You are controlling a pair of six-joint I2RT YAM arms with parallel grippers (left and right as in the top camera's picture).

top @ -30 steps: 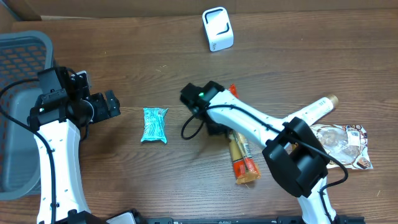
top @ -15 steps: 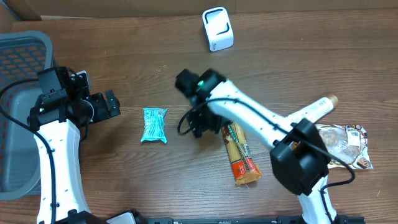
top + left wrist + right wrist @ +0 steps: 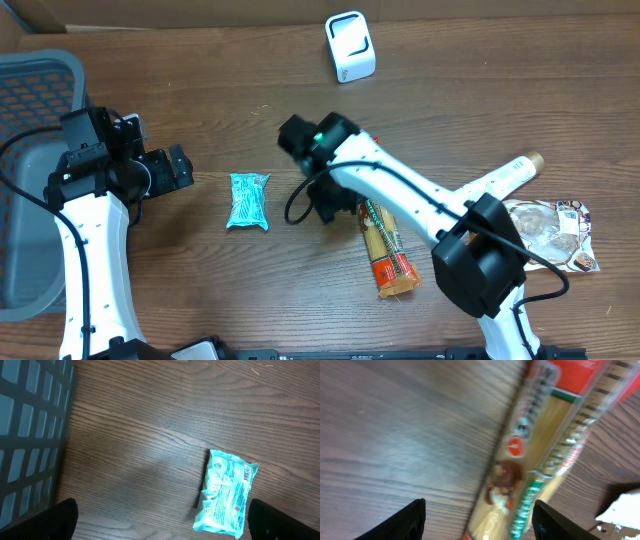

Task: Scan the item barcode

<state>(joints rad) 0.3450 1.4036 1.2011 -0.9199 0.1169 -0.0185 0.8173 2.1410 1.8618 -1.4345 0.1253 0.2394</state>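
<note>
One long spaghetti packet (image 3: 385, 245) lies flat on the table (image 3: 200, 90) just right of centre. My right gripper (image 3: 483, 520) hangs by its far end, fingers apart and clamped on nothing. I judge this is the pick-up step: next I must close on the packet, lift it and turn its barcode toward the white scanner (image 3: 350, 46) at the far edge. My left gripper (image 3: 178, 168) sits wide open at the left, near a teal packet (image 3: 248, 200).

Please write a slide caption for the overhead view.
Right hand open beside the spaghetti packet, left hand open near a teal packet, white scanner behind.
</note>
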